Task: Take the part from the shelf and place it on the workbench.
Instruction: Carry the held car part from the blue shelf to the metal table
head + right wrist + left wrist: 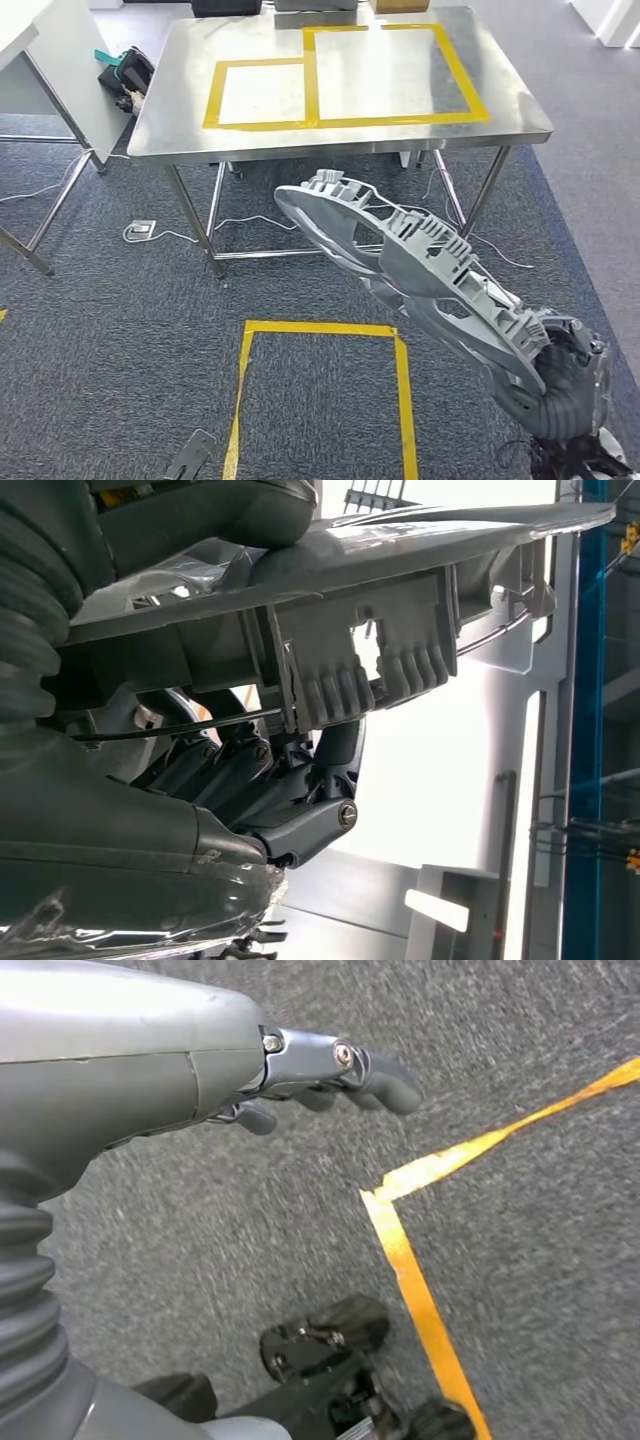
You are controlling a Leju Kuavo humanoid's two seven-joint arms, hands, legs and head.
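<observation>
Robotics test lab setting. Yellow tape (320, 330) is marking zones on grey carpet (98, 340) and steel tabletop (173, 110). Cables (249, 222) are trailing underneath.

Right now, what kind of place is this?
Likely an indoor lab or workshop test area: a steel workbench marked with yellow tape, a taped square on grey carpet, and loose cables underneath.

The worktop (151, 130) stands ahead, a floor tape square (324, 330) before it, and the part (407, 270), held by the right robot hand (566, 385), reaches from lower right toward the worktop's near edge.
</observation>
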